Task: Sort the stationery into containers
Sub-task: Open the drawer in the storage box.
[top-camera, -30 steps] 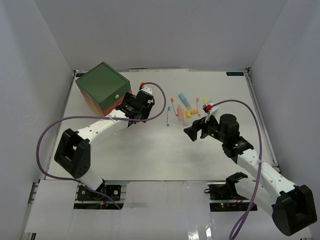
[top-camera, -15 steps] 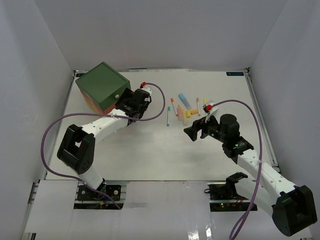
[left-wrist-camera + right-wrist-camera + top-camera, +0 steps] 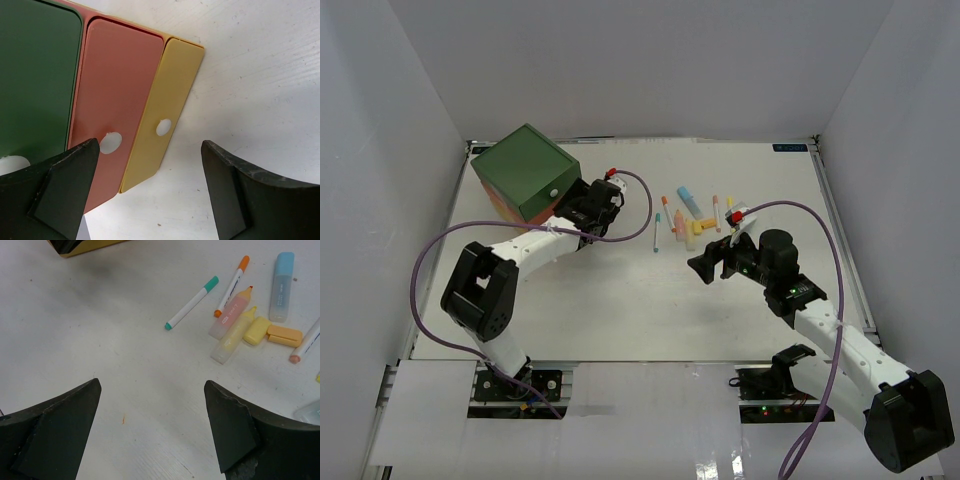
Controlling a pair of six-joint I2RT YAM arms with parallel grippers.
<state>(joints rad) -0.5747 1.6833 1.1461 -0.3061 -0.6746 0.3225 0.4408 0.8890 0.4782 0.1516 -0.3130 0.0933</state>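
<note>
Left wrist view: the left fingers [image 3: 62, 192] stand wide before the chest's closed drawers [image 3: 117, 75]. Best to centre them on one white knob [image 3: 163, 127] before pinching, then pull straight out. The right fingers [image 3: 55, 432], also wide, hover near the stationery [image 3: 234, 335] lying loose on the table [image 3: 100, 340].

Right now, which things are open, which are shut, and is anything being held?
Green drawer, shut.
Orange-red drawer, shut.
Yellow drawer, shut.
Left tool, open, holding nothing.
Right tool, open, holding nothing.
Pens and markers, lying loose on the table.
</note>
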